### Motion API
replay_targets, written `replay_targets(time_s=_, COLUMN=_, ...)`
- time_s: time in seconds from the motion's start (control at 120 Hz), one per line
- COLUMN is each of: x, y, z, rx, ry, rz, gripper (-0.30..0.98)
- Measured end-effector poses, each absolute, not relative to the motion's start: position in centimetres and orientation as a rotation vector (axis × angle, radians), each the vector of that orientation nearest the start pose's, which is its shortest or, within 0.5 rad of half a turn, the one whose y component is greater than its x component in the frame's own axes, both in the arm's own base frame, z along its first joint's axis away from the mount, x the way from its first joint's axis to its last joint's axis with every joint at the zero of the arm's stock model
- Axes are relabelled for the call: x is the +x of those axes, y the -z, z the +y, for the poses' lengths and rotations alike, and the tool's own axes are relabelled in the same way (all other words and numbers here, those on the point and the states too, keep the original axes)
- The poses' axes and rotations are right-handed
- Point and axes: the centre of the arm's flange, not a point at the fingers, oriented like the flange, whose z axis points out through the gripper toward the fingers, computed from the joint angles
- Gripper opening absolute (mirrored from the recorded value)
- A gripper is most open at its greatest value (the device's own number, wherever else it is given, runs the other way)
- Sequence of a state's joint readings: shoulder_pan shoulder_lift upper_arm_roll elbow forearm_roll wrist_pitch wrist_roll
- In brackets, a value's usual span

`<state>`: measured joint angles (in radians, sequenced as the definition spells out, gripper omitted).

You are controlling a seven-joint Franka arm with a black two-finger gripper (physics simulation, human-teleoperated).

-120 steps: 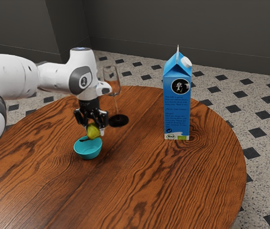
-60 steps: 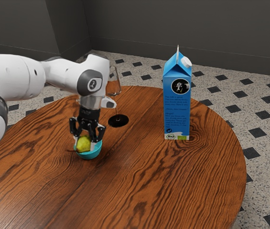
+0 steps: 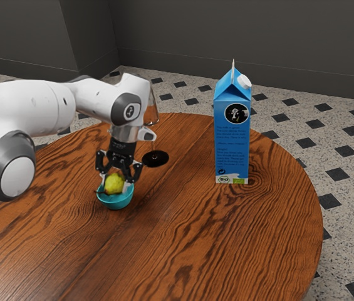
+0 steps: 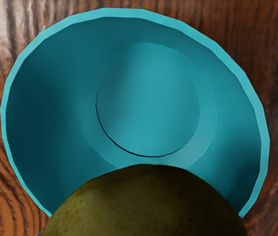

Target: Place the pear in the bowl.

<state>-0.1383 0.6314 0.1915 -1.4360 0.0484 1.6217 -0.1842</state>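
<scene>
At teal bowl's (image 3: 115, 201) mouth: jaws closed on green pear (image 3: 114, 183), both sides gripped

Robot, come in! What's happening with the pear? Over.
Fingers shut on pear. Pear at bowl, not let go. Blue carton off to one side, not in the way. Over.

pear (image 3: 114, 183): underside hidden behind near wall of bowl (image 3: 115, 202) | wineglass (image 3: 155, 158): partly behind arm (image 3: 95, 98) | carton (image 3: 232, 147): fine print unreadable | table (image 3: 227, 251): near edge cut off
</scene>
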Motion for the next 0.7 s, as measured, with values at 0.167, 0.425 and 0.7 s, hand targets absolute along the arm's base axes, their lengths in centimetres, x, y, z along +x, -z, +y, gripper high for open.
replay_targets(time_s=0.167, x=66.1, y=-31.6, z=1.6, rx=-2.890, ry=-0.603, rz=-0.310, gripper=0.55)
replay_targets(time_s=0.425, x=64.8, y=-39.2, z=-2.7, rx=-2.998, ry=-0.460, rz=-0.155, gripper=0.64)
replay_targets(time_s=0.7, x=64.4, y=-50.0, z=-7.8, rx=-3.126, ry=-0.044, rz=0.344, gripper=0.67)
